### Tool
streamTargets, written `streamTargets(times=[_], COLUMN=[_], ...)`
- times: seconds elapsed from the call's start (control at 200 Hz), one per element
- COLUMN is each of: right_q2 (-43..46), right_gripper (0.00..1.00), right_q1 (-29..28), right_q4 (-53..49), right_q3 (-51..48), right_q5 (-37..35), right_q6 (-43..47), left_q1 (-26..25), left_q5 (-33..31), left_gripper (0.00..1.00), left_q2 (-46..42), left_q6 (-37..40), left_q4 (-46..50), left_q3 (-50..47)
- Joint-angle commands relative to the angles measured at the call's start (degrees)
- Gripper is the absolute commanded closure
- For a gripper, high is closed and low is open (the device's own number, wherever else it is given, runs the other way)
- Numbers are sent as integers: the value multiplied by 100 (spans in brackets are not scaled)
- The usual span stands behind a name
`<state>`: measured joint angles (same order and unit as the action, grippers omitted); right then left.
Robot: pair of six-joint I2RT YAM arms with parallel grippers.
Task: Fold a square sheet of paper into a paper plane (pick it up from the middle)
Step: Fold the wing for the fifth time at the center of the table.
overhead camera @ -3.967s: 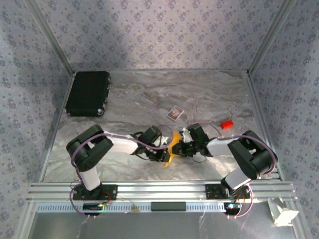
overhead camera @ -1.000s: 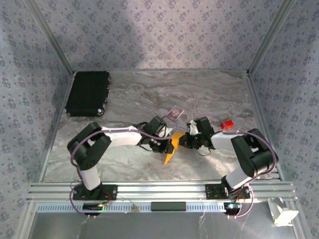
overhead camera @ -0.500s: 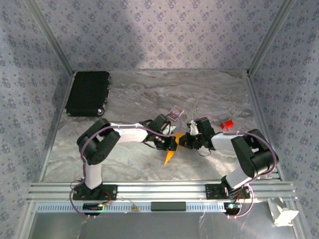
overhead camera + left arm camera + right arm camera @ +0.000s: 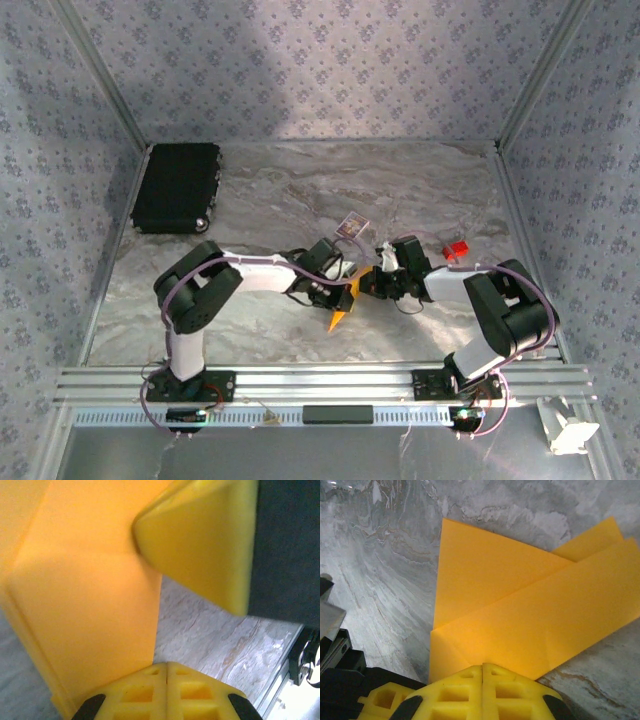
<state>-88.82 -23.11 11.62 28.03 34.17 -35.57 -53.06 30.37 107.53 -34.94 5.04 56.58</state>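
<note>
Smooth orange-yellow paper plane [image 4: 341,303], sharply creased and pointed, on the veined grey marble counter [image 4: 250,200] just in front of a small patterned card [image 4: 351,226]; left hand [image 4: 338,285] presses on it and right hand [image 4: 368,285] clenches it

Pointed orange-yellow paper plane [image 4: 340,312], mid-table

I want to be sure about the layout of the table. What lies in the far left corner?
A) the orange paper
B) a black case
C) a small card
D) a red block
B: the black case lies in the far left corner, while the red block sits to the right and the small card and orange paper are near the middle.
</note>
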Motion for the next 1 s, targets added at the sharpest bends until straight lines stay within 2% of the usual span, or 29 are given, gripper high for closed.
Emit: streamTargets(times=[0.0,0.3,0.635,0.815,0.9,0.994], right_q2=[-162,-233,-244,-222,-81,235], right_gripper=[98,98,97,94,89,84], right_q1=[130,131,134,140,112,96], right_q4=[-344,-328,-381,-236,-254,-416], right_q3=[-140,-62,25,111,277,473], right_q5=[-622,-592,-491,-122,102,44], right_q6=[-1,-1,65,141,200,202], left_q1=[-73,-73,-73,-26,171,473], left_q5=[-88,-24,-17,17,-120,-247], left_gripper=[96,95,96,96,96,95], left_q2=[-197,-621,-1026,-1707,-1947,-1931], left_q6=[143,66,92,115,67,-79], left_q4=[691,546,601,275,109,-52], left_q3=[-417,-1010,-1119,-1195,-1299,-1307])
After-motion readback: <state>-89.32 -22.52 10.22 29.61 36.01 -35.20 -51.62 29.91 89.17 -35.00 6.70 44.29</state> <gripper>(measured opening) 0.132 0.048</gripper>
